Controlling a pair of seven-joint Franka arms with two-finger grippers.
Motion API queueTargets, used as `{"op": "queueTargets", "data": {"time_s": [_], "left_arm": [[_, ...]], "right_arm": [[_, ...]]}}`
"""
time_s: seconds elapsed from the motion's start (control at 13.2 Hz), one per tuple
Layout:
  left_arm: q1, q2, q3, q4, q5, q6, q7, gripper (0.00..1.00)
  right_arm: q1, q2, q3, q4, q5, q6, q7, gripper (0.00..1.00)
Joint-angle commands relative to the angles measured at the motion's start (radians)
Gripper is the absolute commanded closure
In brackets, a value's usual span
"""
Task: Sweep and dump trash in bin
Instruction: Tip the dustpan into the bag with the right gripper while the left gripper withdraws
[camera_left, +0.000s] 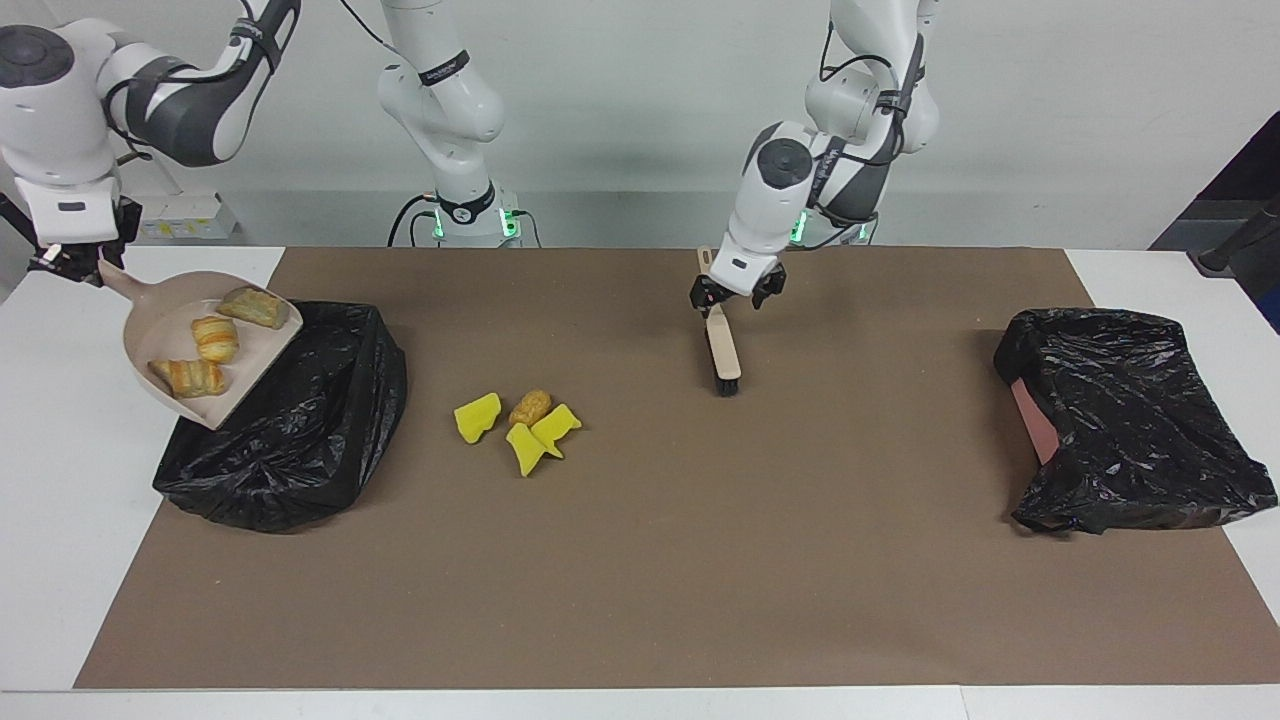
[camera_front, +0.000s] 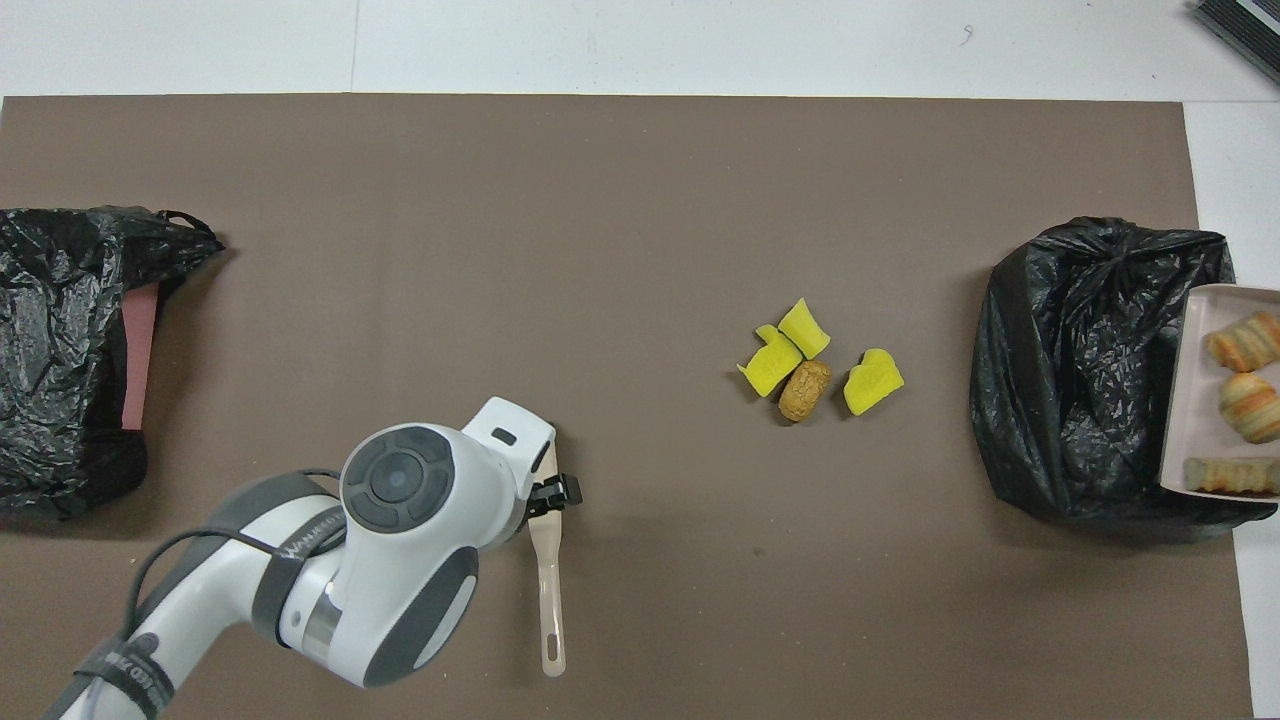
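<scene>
My right gripper (camera_left: 75, 262) is shut on the handle of the beige dustpan (camera_left: 165, 330), which is held tilted over the black bin bag (camera_left: 290, 430) at the right arm's end. Three croissant-like trash pieces (camera_left: 215, 338) lie in the pan (camera_front: 1195, 380). On the mat beside the bin (camera_front: 1080, 370) lie three yellow wedges (camera_left: 477, 417) and a brown lump (camera_left: 530, 406), seen from overhead as wedges (camera_front: 872, 380) and lump (camera_front: 805, 390). My left gripper (camera_left: 735, 298) hangs open just above the brush (camera_left: 722, 345), which lies flat on the mat with its handle (camera_front: 547, 580) toward the robots.
A second black bag (camera_left: 1130, 420) over a pinkish box sits at the left arm's end of the mat (camera_front: 70, 350). The brown mat (camera_left: 700, 560) covers most of the white table.
</scene>
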Motion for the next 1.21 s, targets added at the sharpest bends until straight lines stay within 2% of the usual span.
{"op": "queueTargets", "data": {"time_s": [0.0,0.38,0.53,0.91,1.13], "left_arm": [[0.092,0.083,-0.007,0.128,0.016,-0.042,0.017,0.0],[0.294,0.186,-0.009,0.288,0.014,-0.05,0.259,0.0],[0.352,0.2,-0.009,0.321,0.016,-0.069,0.34,0.0],[0.494,0.191,-0.004,0.453,0.024,-0.262,0.633,0.0],[0.511,0.196,0.004,0.556,0.117,-0.378,0.727,0.0]], "right_arm": [[0.056,-0.011,0.003,-0.021,-0.131,0.014,-0.024,1.0],[0.128,-0.015,0.005,-0.016,-0.303,0.003,-0.041,1.0],[0.147,-0.02,0.006,-0.009,-0.32,-0.003,-0.049,1.0],[0.216,-0.087,0.009,0.017,-0.327,-0.093,-0.038,1.0],[0.256,-0.089,0.053,0.062,-0.29,-0.211,0.102,1.0]]}}
